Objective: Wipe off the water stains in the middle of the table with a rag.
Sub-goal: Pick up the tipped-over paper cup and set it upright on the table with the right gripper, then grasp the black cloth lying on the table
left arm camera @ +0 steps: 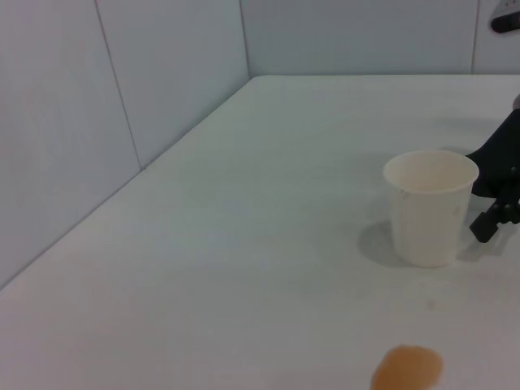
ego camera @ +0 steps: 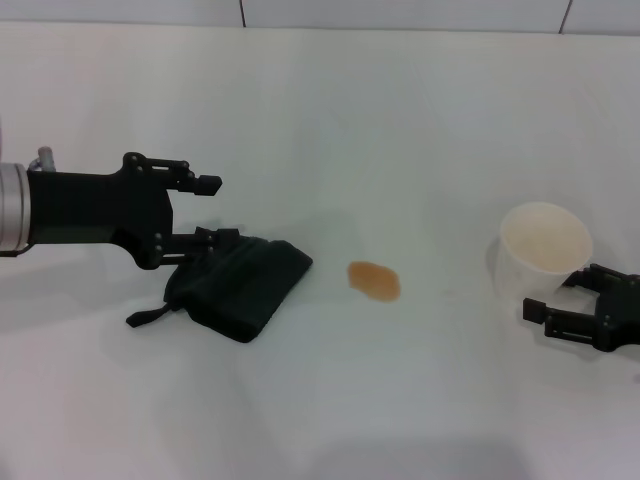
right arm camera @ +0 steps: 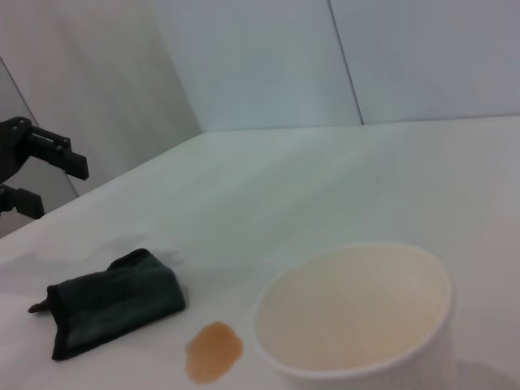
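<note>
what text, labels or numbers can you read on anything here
None: no readable text in any view.
Cup: plain white, no print or logo showing.
Rag: dark cloth, its corner loop tag carries no writing that can be made out.
Table: bare white, only the orange-brown stain, no marks.
Left gripper and right gripper: black, no lettering visible.

You see a soft, matt dark green-black cloth rag [ego camera: 243,283], a glossy orange-brown liquid stain [ego camera: 374,281], a smooth white tabletop [ego camera: 400,130], and a matt white paper cup [ego camera: 543,250].
</note>
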{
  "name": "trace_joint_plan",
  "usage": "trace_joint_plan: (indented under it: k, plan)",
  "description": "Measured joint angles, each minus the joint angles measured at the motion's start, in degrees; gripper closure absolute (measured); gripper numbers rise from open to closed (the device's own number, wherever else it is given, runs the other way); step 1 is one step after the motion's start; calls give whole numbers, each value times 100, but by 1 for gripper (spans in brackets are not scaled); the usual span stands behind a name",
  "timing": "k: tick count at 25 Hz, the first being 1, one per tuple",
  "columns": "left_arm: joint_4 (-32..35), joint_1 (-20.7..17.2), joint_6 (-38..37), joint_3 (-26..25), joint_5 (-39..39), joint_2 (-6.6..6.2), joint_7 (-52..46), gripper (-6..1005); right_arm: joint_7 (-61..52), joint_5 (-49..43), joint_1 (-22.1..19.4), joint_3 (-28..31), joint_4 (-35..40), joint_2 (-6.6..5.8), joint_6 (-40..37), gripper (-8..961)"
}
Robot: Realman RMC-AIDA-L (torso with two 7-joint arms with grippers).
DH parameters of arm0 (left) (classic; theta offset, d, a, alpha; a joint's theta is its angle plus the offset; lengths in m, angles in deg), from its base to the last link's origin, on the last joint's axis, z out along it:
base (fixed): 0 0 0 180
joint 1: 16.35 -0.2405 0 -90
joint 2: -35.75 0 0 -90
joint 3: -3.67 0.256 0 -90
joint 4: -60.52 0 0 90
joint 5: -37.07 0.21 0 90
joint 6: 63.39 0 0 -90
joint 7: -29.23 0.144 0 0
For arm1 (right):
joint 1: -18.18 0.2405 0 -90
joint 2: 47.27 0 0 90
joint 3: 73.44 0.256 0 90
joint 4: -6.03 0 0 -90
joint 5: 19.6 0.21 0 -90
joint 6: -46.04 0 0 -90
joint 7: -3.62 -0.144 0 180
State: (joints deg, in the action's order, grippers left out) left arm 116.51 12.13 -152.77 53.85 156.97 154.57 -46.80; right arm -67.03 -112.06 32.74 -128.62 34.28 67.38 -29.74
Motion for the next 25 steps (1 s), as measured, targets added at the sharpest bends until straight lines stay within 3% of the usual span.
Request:
trace_joint_plan:
  k: [11,19,25]
  plan:
    - [0,0,-1,-19,-21,0,0,457,23,-8,-241,422,167,-59,-671,98]
    - [0,0,9,-33,-29,0,1,458,-10,18,-334,505,456,-41,-875,98]
    - [0,0,58,-35,-54,0,1,460,-14,11,-413,964,728,-13,-1357,98]
